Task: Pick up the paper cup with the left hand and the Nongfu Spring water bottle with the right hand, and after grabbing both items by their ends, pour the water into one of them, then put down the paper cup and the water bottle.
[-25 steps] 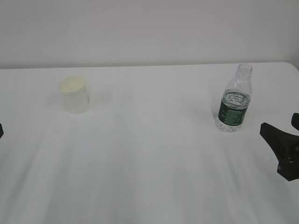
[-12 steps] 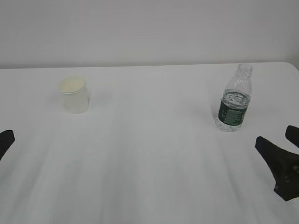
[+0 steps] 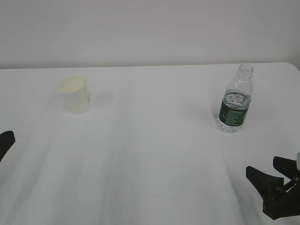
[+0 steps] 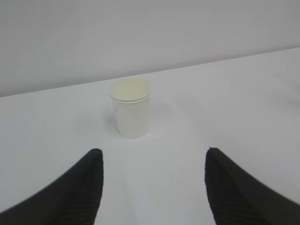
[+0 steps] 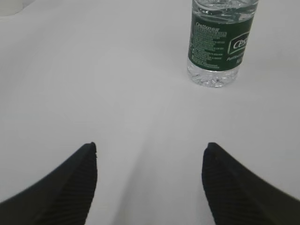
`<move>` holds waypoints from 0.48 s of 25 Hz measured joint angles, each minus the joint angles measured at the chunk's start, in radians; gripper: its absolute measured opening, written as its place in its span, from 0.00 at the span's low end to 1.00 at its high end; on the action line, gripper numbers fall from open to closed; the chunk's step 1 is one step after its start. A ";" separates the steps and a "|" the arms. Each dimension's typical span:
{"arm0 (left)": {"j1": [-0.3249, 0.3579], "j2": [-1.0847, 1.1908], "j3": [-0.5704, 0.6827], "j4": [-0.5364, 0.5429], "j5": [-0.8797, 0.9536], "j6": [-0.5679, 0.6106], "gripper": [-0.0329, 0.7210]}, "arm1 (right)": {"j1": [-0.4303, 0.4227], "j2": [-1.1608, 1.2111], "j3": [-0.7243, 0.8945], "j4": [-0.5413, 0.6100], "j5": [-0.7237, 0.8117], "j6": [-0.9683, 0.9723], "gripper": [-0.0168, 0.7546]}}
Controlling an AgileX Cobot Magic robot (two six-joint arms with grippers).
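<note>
The paper cup [image 3: 74, 96] stands upright at the table's left rear; in the left wrist view the paper cup [image 4: 131, 112] is ahead of my left gripper [image 4: 153, 151], which is open, empty and well short of it. In the exterior view only one left finger [image 3: 5, 140] shows at the left edge. The C'estbon water bottle [image 3: 235, 105] stands upright and capless on the right, with water [image 5: 211, 77] in its lower half. My right gripper [image 3: 262, 165] is open and empty, near the front right, with the bottle [image 5: 218, 42] ahead and slightly right of its jaws [image 5: 151, 144].
The white table [image 3: 154, 154] ends at a pale wall behind, and its far right corner [image 3: 294, 65] is close to the bottle. Nothing else stands on it.
My right gripper has lowered toward the table. The left finger shows a little more at the left edge. Cup and bottle have not moved.
</note>
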State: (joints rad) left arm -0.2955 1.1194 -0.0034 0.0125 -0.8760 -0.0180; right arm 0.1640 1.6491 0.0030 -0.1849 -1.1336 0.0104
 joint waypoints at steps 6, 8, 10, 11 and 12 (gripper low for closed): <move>0.000 0.012 0.000 0.000 0.000 0.000 0.69 | 0.000 0.003 0.000 0.000 -0.008 0.000 0.72; 0.000 0.031 0.000 0.000 0.000 0.000 0.69 | 0.000 0.003 -0.002 0.000 -0.008 0.000 0.72; 0.000 0.059 0.000 0.000 0.000 -0.002 0.69 | 0.000 0.003 -0.008 0.000 -0.008 0.000 0.72; 0.000 0.077 0.000 0.000 -0.003 -0.002 0.69 | 0.000 0.003 -0.011 0.002 -0.008 0.000 0.72; 0.000 0.098 0.000 0.000 -0.016 -0.003 0.69 | 0.000 0.003 -0.013 0.002 -0.008 0.000 0.72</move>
State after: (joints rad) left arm -0.2955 1.2171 -0.0034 0.0125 -0.8921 -0.0207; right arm 0.1640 1.6520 -0.0097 -0.1832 -1.1417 0.0104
